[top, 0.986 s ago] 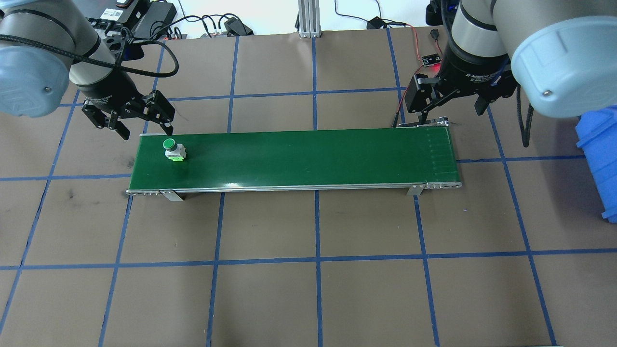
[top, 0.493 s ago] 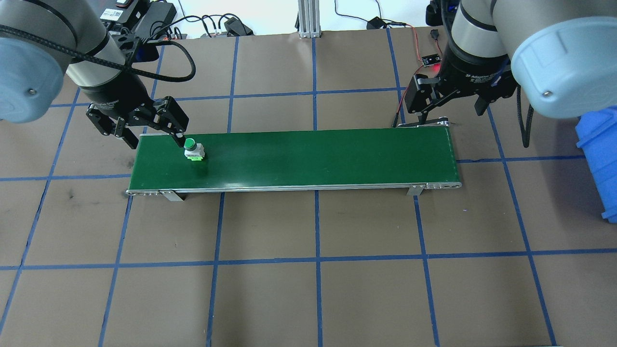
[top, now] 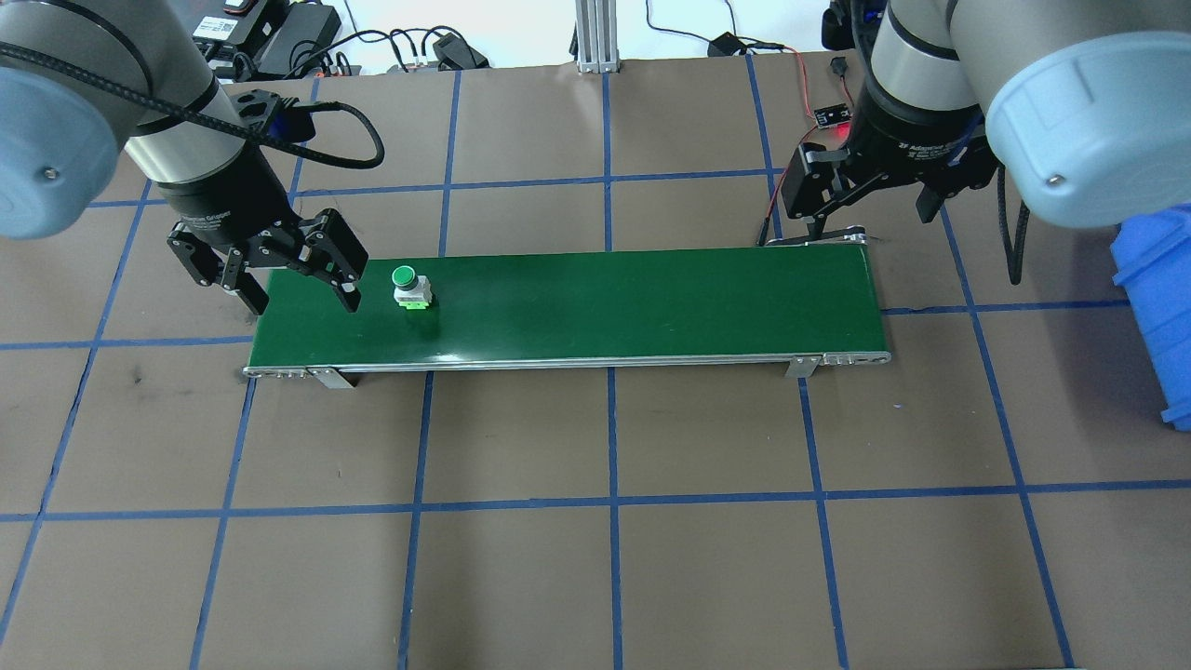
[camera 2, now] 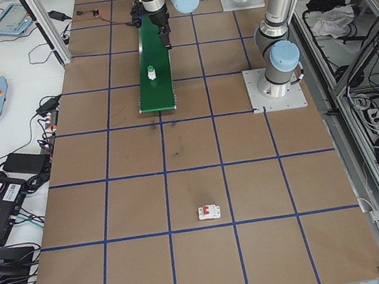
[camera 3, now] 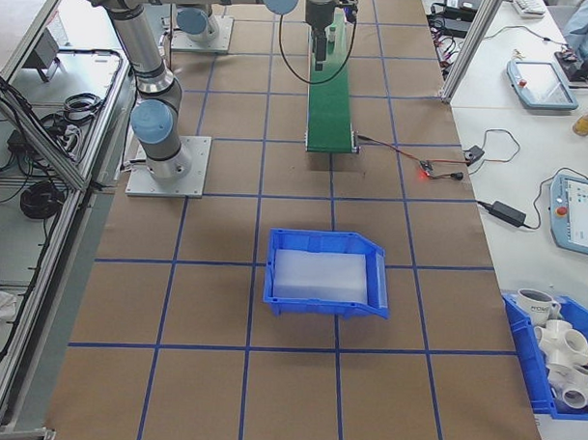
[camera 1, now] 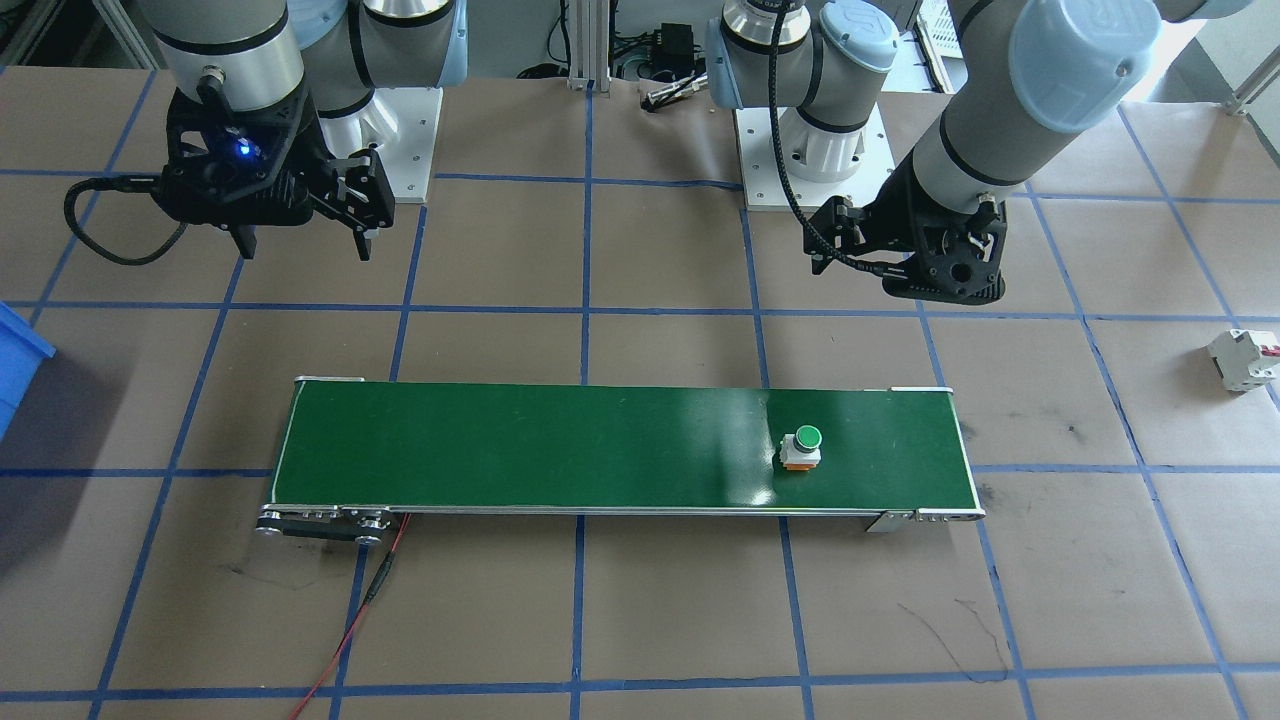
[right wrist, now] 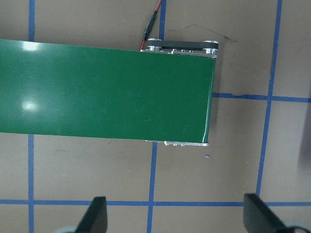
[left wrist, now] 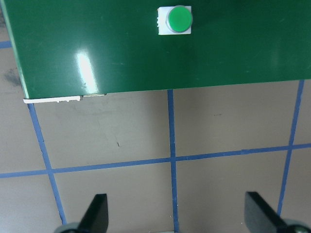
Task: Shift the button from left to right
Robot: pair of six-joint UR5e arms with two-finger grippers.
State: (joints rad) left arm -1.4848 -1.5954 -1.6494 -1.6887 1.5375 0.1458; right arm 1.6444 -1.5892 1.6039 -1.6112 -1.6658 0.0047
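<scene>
Button carried rightward along green belt, both claws released, blue bin beyond.

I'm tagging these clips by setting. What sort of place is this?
Most likely a robotics lab or test cell: a taped-grid table with a small green conveyor belt, and side benches holding teach pendants and cables.

Left gripper agape; right gripper agape, empty.

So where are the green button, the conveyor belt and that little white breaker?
button [top: 404, 275], overhead exterior view, green cap.
conveyor belt [top: 633, 302], overhead exterior view, green surface.
circuit breaker [camera 1: 1243, 358], exterior front-facing view, white body.
</scene>
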